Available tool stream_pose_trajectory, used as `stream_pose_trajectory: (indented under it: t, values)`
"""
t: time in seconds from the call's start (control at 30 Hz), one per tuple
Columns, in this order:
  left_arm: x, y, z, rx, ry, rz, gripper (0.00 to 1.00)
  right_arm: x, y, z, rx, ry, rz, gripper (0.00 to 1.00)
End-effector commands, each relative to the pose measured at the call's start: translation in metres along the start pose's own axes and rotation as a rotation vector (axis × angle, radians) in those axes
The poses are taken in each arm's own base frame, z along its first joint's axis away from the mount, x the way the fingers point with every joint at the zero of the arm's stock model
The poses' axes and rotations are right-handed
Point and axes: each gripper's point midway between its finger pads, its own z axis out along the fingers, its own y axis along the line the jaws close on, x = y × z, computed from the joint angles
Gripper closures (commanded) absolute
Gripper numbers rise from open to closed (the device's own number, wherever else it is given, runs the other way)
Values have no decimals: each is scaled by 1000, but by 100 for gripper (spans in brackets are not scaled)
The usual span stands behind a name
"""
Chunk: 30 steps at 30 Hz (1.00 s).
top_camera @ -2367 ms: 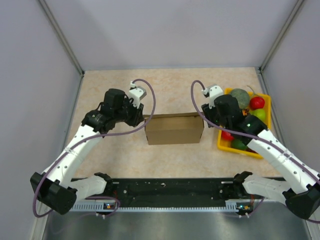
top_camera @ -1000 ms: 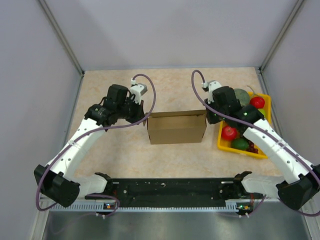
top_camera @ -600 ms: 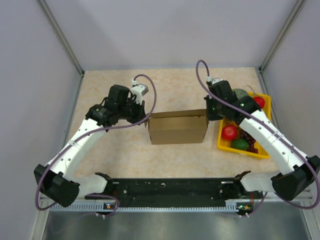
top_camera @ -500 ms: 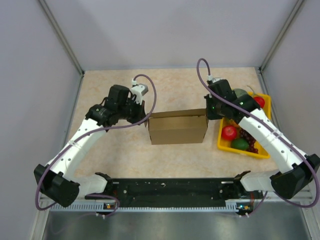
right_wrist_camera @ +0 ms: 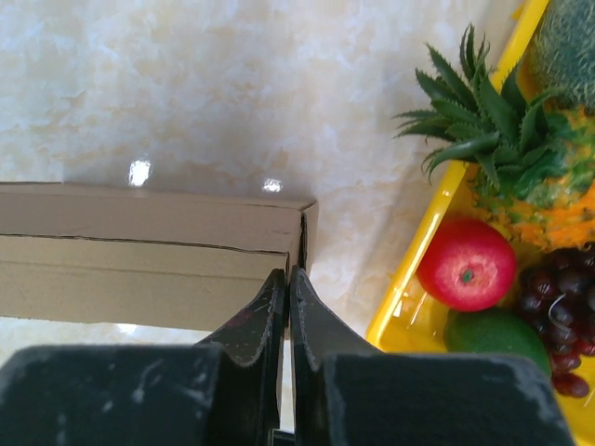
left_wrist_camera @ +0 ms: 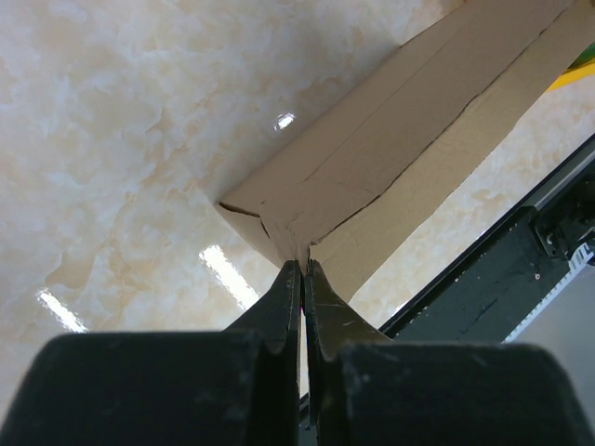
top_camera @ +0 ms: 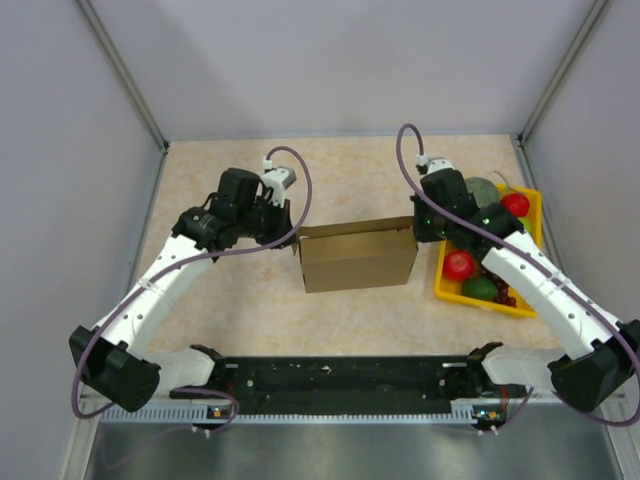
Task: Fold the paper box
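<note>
Paper box [top_camera: 358,262] mid-table, fruit tray [right_wrist_camera: 423,237] at its 3 o'clock. Left gripper [left_wrist_camera: 302,269] clamped tight, tips at 9 o'clock end corner, right gripper [right_wrist_camera: 288,274] same at 3 o'clock end; flap pinched? can't tell. Probably light, thin, crushable: take end edges gently

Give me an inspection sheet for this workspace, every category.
Surface: table, beige marbled, glossy.
Job's things: paper box, closed brown carton, between the grippers.
Clutter: yellow tray at right with pineapple, red apple, grapes, green fruit.
Grippers: left gripper shut, tips at the box's left end; right gripper shut, tips at its right end.
Cables: left cable and right cable, purple, looping off the wrists.
Surroundings: grey walls on three sides; black rail along the near edge.
</note>
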Motion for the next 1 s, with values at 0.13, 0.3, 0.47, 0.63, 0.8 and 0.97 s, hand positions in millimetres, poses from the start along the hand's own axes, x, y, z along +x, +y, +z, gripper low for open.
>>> stream_pose_trajectory:
  t: [0.13,0.3,0.47,0.63,0.8,0.97]
  values:
    - [-23,-30,0,122,-47,4,100,1,23,3,-131,-9,-178,100]
    - [-12,-24,7,110,-12,-2,100,-5,26,-3,-156,-32,-235,100]
    - [-6,-25,9,121,2,-12,100,0,33,-2,-182,-22,-288,100]
    - [-14,-32,6,146,-30,-30,100,6,34,4,-156,-12,-205,100]
    - [-22,-48,4,220,-65,-128,100,15,31,9,-116,-59,-161,100]
    - [-20,-47,8,211,-49,-179,100,17,33,10,-120,-54,-153,100]
